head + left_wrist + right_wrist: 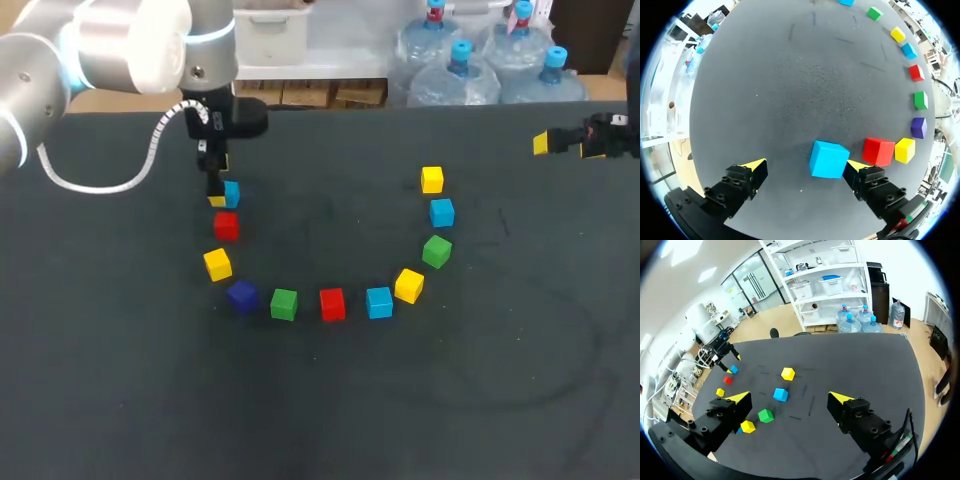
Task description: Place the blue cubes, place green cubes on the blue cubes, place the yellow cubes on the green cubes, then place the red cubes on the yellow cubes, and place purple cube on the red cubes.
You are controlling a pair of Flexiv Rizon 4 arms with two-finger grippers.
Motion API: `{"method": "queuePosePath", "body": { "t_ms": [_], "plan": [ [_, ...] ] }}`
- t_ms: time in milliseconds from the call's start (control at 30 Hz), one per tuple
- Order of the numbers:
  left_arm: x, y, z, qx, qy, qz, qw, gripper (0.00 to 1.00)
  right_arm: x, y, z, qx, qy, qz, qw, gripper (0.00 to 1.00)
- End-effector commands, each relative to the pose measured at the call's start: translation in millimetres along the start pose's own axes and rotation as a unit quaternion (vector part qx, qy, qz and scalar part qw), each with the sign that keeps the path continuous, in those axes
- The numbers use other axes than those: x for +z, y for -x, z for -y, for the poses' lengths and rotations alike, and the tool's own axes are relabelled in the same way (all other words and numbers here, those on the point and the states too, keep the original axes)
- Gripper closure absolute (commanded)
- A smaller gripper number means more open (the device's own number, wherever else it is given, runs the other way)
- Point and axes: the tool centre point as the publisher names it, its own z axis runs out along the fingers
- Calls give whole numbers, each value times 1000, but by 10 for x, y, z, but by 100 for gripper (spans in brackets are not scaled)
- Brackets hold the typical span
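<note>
My left gripper (806, 167) stands wide open around the light-blue cube (829, 159), which sits at the arc's end beside a red cube (878, 151). The blue one looks rigid, light and smooth, so I'd pinch its flat opposite faces squarely. My right gripper (790, 398) hangs open, well apart.

My left gripper (807, 166) straddles a blue cube (829, 159); a red cube (878, 151) crowds one finger (open table (790, 90) beyond the other).

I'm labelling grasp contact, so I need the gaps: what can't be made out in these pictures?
Head view: the left hand covers part of the blue cube under it; contact unclear.
Left wrist view: the rim cuts off the far blue cube.
Right wrist view: a finger of the right hand hides the purple cube.
</note>
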Motion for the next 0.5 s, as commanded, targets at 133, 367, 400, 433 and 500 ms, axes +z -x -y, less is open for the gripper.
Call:
{"method": "queuePosePath", "body": {
  "t_ms": [133,367,400,433,500],
  "plan": [
    [19,23,-36,4,-6,0,1000,26,-2,-4,-9,0,-3,0,1000,0],
    [109,46,16,1,-13,2,1000,100,-2,-4,-9,0,-3,0,1000,0],
    [120,45,34,-2,-15,4,1000,100,-2,-4,-9,0,-3,0,1000,0],
    [128,41,53,-9,-18,4,1000,100,-2,-4,-9,0,-3,0,1000,0],
    [118,62,110,-20,-21,-4,1000,100,-2,-4,-9,0,-3,0,1000,0]
  ]
}}
